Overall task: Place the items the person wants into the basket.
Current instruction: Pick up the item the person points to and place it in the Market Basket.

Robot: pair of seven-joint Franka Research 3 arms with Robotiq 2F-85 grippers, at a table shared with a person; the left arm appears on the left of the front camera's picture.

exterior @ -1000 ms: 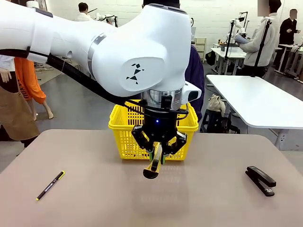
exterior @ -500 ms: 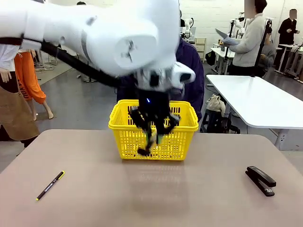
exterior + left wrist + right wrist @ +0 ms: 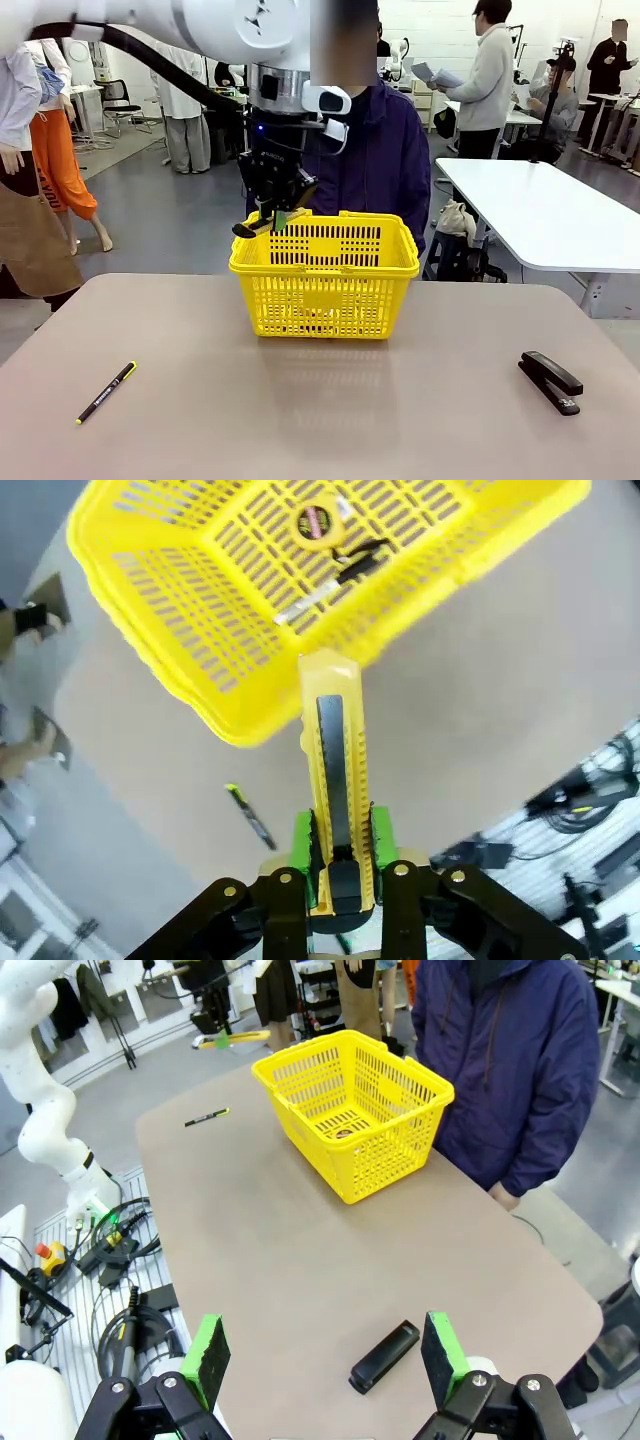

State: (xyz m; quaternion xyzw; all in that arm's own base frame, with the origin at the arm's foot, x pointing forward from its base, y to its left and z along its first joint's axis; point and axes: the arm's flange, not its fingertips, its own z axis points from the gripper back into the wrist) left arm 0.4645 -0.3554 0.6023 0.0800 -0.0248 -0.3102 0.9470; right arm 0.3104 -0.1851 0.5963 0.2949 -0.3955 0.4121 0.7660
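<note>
In the front view, the utility knife point(image 3: 262, 222) is held clamped in the left gripper point(image 3: 277, 212) above the left rim of the basket point(image 3: 325, 272). In the left wrist view, the knife is seen pinched between the green pads point(image 3: 303, 840), projecting forward, while the tape measure point(image 3: 315, 523) and marker point(image 3: 322, 587) lie inside the basket. In the right wrist view, the right gripper point(image 3: 325, 1356) is spread wide and empty above the table point(image 3: 270, 1250).

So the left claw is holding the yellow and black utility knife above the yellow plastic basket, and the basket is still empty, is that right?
Not quite. The left claw does hold the yellow-black utility knife above the yellow plastic basket, but the basket is not empty: the left wrist view shows a small round yellow-black tape measure and a slim white marker with a black cap lying on its floor.
</note>
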